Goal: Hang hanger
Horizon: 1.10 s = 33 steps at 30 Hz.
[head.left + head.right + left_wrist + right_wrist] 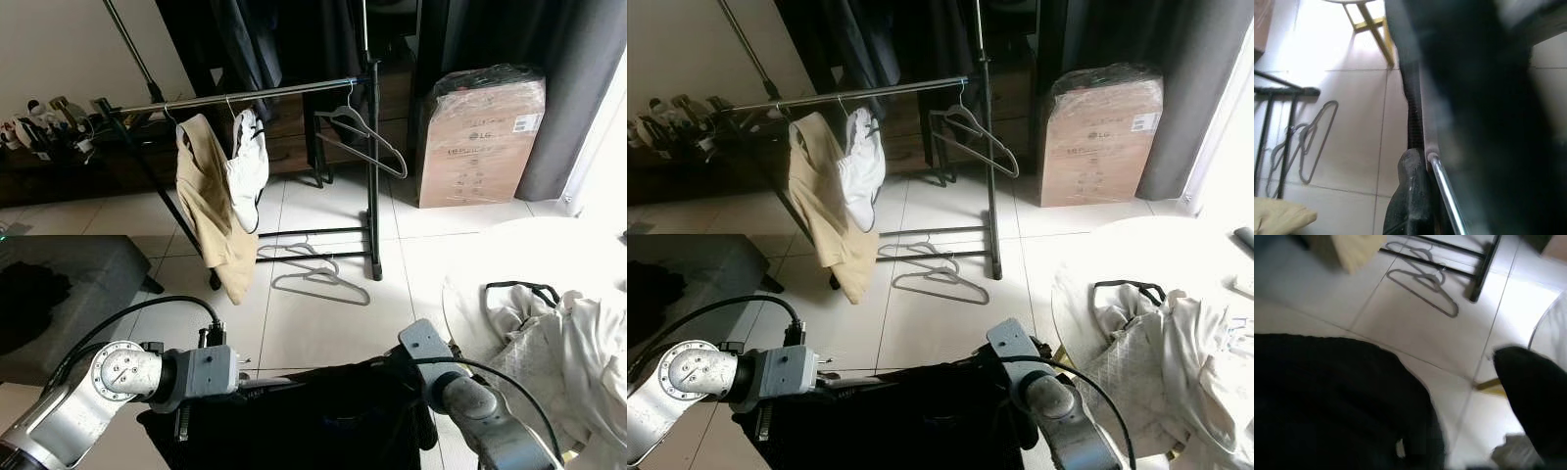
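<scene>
Black garment (323,416) hangs between both hands; left hand (1418,196) clamps its hanger rod (1447,196); right hand's grip unclear.

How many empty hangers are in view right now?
3: one grey hanger hanging at the rail's right end, two more on the floor under the rack. Others may be hidden behind clothes.

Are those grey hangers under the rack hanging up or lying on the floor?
Lying flat on the floor: the grey hangers rest on the tiles beside the rack's base.
</scene>
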Available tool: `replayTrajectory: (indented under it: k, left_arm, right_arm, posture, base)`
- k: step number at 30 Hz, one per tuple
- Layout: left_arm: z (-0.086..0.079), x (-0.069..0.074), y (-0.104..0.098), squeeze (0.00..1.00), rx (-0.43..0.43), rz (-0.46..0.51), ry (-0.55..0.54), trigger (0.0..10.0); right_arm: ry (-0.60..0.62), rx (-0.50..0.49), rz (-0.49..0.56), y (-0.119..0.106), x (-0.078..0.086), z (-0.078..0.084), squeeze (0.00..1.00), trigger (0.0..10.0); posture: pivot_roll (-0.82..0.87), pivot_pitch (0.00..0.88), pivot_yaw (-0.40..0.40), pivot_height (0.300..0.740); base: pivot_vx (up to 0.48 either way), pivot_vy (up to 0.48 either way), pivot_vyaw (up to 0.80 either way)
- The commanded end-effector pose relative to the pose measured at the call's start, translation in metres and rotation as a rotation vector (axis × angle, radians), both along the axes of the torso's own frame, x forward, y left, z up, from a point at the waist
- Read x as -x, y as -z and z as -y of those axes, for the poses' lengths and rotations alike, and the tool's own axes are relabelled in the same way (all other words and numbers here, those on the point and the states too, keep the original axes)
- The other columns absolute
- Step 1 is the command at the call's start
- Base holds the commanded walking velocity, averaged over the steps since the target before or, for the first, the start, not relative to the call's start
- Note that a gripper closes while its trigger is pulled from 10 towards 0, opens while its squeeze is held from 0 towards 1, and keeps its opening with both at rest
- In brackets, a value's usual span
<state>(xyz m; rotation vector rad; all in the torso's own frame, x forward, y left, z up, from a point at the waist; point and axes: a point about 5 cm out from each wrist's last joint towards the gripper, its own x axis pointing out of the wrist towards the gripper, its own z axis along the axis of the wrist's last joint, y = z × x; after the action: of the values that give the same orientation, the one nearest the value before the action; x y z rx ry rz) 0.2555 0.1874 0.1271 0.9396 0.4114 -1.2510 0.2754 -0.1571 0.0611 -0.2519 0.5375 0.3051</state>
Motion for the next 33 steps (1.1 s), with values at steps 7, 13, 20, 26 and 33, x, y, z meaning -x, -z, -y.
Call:
replayTrajectory:
  k: [7, 13, 20, 26, 33]
  left_arm:
    - [-0.045, -0.014, 0.002, 0.00, -0.177, 0.056, -0.231, 3.2]
    - [-0.024, -0.036, -0.003, 0.00, 0.046, 0.169, -0.404, 2.8]
    - [-0.004, -0.034, -0.006, 0.00, 0.236, 0.079, -0.424, 2.1]
    - [-0.005, -0.044, -0.012, 0.00, 0.289, 0.084, -0.496, 0.0]
    - [0.037, -0.043, -0.018, 0.00, 0.496, -0.036, -0.455, 0.0]
  right_arm:
    - [-0.183, -0.157, 0.108, -0.050, 0.006, -0.005, 0.00, 10.0]
    - [-0.403, -0.048, 0.010, -0.041, 0.028, -0.020, 0.00, 10.0]
    - [-0.420, -0.003, 0.004, -0.044, 0.029, -0.014, 0.00, 10.0]
    - [-0.203, -0.038, 0.110, -0.067, 0.013, -0.014, 0.00, 10.0]
    - [0.032, -0.094, 0.179, -0.073, 0.002, -0.022, 0.00, 10.0]
  posture:
    - [-0.18, 0.123, 0.154, 0.740]
    - [-0.18, 0.118, 0.151, 0.740]
    - [-0.18, 0.110, 0.147, 0.740]
    - [-0.18, 0.117, 0.154, 0.740]
    - [-0.19, 0.119, 0.169, 0.740]
  base:
    - [0.000, 0.000, 0.00]
    - [0.000, 0.000, 0.00]
    - [0.000, 0.000, 0.00]
    - [0.000, 0.000, 0.00]
    - [0.000, 0.000, 0.00]
